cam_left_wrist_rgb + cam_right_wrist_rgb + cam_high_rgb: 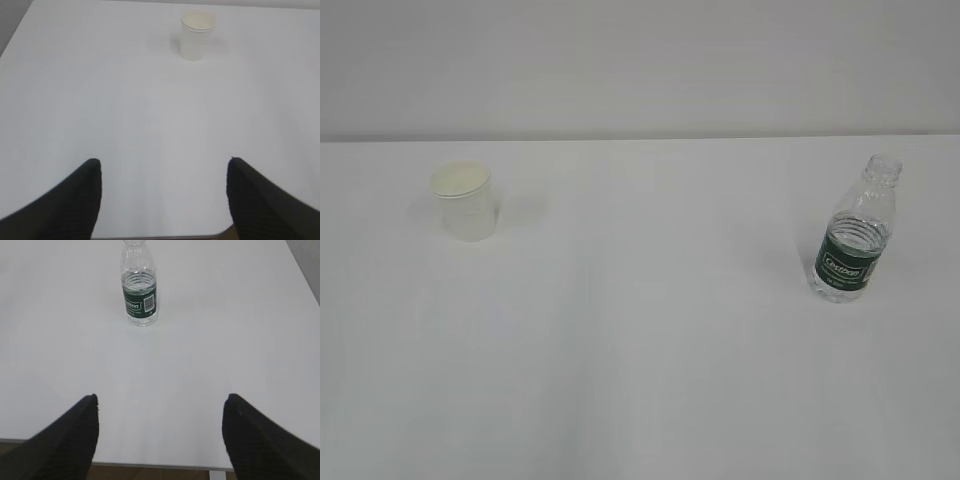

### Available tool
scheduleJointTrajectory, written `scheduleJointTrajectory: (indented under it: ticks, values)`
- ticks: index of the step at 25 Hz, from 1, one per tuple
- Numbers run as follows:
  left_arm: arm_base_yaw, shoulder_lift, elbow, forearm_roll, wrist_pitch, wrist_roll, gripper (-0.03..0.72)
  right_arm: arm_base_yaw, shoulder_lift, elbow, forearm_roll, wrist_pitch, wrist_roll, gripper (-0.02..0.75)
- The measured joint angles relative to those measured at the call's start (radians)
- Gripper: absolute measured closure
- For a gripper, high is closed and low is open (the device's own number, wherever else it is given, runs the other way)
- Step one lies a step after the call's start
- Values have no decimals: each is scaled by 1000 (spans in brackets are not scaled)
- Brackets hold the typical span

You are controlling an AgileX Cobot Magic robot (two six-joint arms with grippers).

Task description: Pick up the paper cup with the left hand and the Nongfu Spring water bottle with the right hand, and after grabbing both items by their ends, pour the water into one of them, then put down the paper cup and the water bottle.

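White bench (640, 380) filled nearly every view, bare and flat, with a pale wall behind its far edge in the exterior view. The cup (466, 203) stood upright toward the far left, mouth up, with bare bench on every side of it. The bottle (855, 232) stood upright toward the right, uncapped, its green label low on the body; water showed inside it. Cup and bottle were well apart, with a wide bare stretch of bench between them.

My left hand (162, 200) hung near the bench's near edge, jaws spread wide and pinching nothing; both black fingers (65, 205) sat at the bottom corners of the left wrist view. The cup (197, 35) lay well ahead of them, a little right of the middle line, near the far edge of the bench. The bench's left edge ran off at the upper left corner, and its near edge showed just under my fingers.

My right hand (160, 440) was likewise back at the near edge, jaws spread wide and holding nothing, fingers (260, 445) dark at the bottom corners. The bottle (139, 287) stood well ahead, a little left of the middle line, its top cut off by the frame. The bench's right edge slanted across the upper right corner, well clear of the bottle. Between each hand and its thing I saw only bare bench.
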Motion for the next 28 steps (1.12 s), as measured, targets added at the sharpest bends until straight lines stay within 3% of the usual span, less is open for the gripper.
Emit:
scheduleJointTrajectory:
  ticks: [17,28]
  values:
    - [0,9,0,-4,0,0,138,0,0,-4,2,0,0,164]
    - [0,152,0,-6,-4,0,141,0,118,-24,31,-4,0,164]
